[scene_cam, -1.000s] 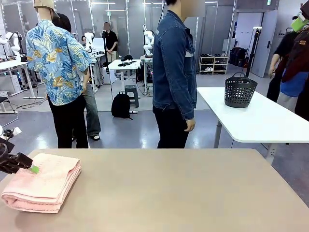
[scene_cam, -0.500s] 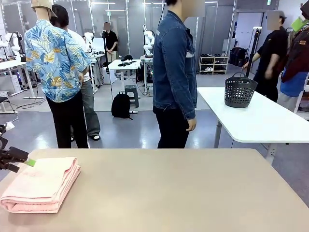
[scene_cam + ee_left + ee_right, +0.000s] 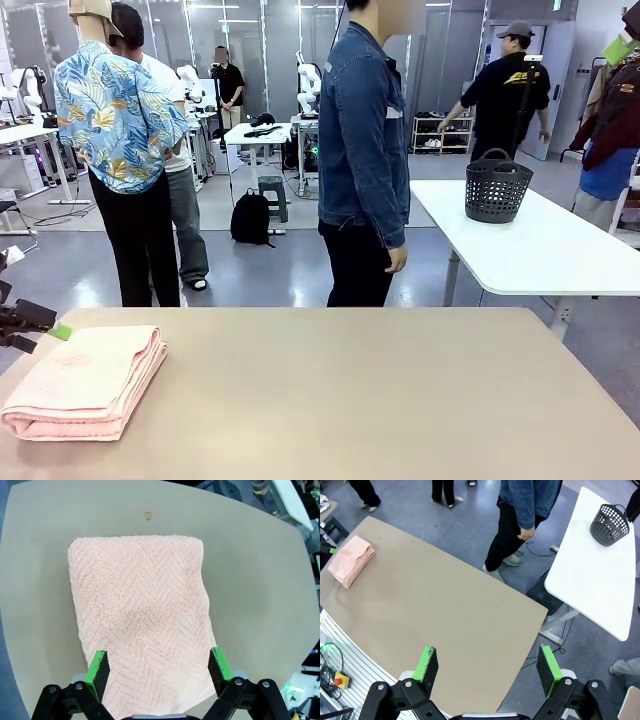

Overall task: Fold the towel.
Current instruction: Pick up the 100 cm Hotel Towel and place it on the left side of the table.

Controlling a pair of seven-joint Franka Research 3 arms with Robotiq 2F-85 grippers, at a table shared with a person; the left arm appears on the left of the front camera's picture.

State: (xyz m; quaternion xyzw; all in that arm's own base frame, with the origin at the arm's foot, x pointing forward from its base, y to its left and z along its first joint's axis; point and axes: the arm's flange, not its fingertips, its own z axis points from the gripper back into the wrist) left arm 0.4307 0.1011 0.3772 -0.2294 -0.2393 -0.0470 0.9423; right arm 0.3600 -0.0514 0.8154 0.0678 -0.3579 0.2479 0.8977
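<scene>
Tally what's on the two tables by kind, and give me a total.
Towel: 1, pink, folded, on the tan table
Basket: 1, dark, on the white table
Total: 2

Three views, one shared towel [image 3: 85,380]

Bright, even overhead light, soft shadows; wrist views bow at the edges; sharp throughout
</scene>
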